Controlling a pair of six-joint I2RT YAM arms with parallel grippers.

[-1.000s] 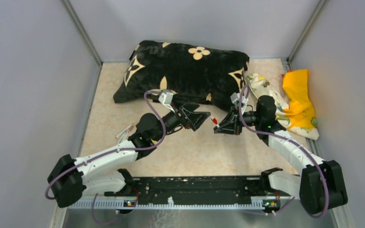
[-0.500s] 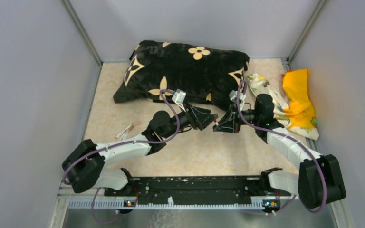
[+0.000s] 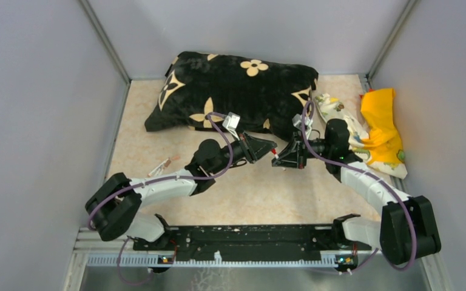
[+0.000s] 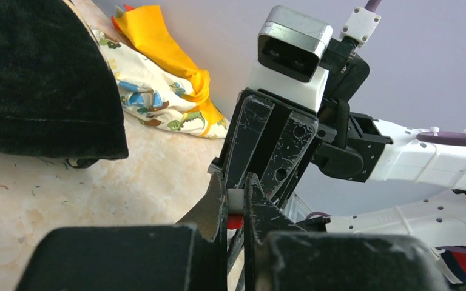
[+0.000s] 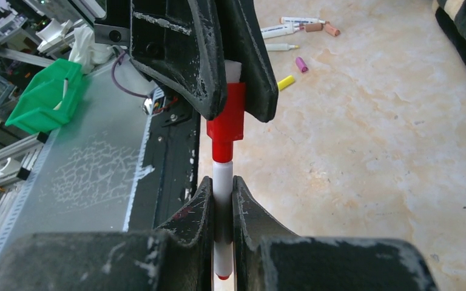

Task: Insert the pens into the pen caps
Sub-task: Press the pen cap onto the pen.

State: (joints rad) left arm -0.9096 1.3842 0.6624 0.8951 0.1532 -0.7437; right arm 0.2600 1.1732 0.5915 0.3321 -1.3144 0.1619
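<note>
Both parts hang mid-air above the table [image 5: 370, 151]: right gripper [image 5: 221, 187] clamps the white pen [image 5: 221, 171], left gripper [image 5: 235, 112] pinches the red cap [image 5: 227, 115], pen end apparently just inside. Risk: axis offset, so the pen slips in its grip or the cap twists out unseated.

- Robot lab test cell; nothing of a home or a shop about it.
- Black mounting rail [image 3: 249, 236] carries the left arm [image 3: 158, 185] and the right arm [image 3: 370, 188], bolted at its ends.
- Far side of the rail: marbled counter [image 3: 261, 194], boxed in by plain grey panel walls [image 3: 36, 121] on metal corner posts [image 3: 106, 42].
- Near side of the rail: green parts bin [image 5: 42, 91] and aluminium framing [image 5: 0, 160].
</note>
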